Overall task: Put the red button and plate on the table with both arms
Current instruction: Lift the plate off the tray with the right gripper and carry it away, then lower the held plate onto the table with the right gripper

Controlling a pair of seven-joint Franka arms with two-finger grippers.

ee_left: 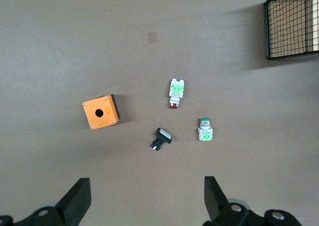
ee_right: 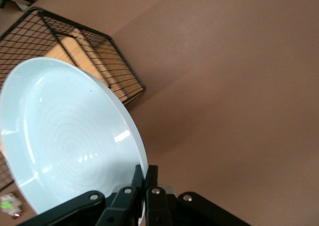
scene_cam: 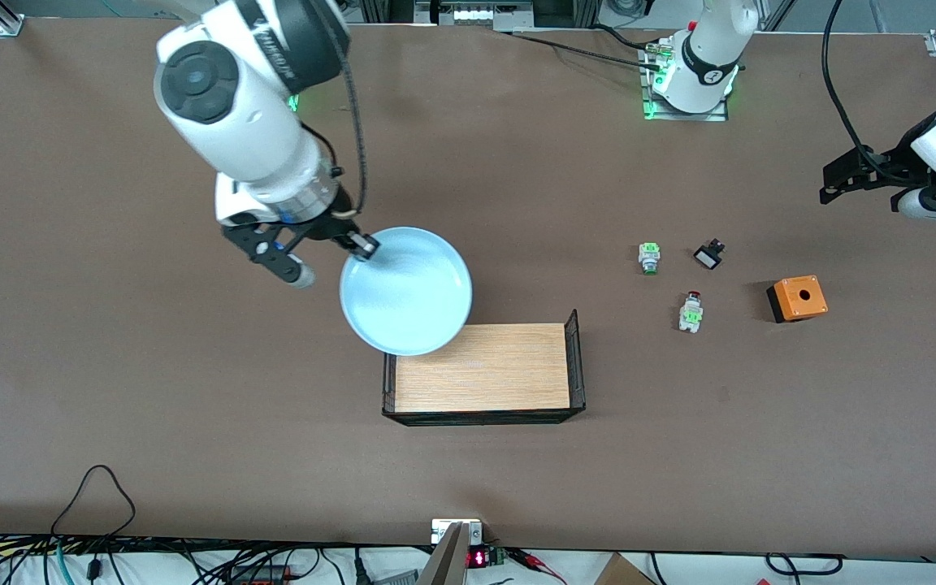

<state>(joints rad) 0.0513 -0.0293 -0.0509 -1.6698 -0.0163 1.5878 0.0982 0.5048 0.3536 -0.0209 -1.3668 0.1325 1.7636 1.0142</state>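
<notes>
Nearest the front camera sits the wooden tray (scene_cam: 484,370) with its black wire ends, and its floor looks bare, nothing left inside. Just above its corner toward the right arm's end, the plate (scene_cam: 405,290) hangs in the air, pale blue and slightly tilted, its rim pinched tight in the right gripper (scene_cam: 364,246); so it is out of the tray but not yet set on the table (scene_cam: 151,406). Toward the left arm's end, the red button (scene_cam: 691,312) already lies on the brown top on its side, looking like that half is done. Farther off lie the orange box (scene_cam: 797,297), a black part (scene_cam: 708,255) and the green-capped button (scene_cam: 649,257). The left gripper (ee_left: 144,198) hovers over this cluster, fingers spread wide, holding nothing, apparently waiting.
</notes>
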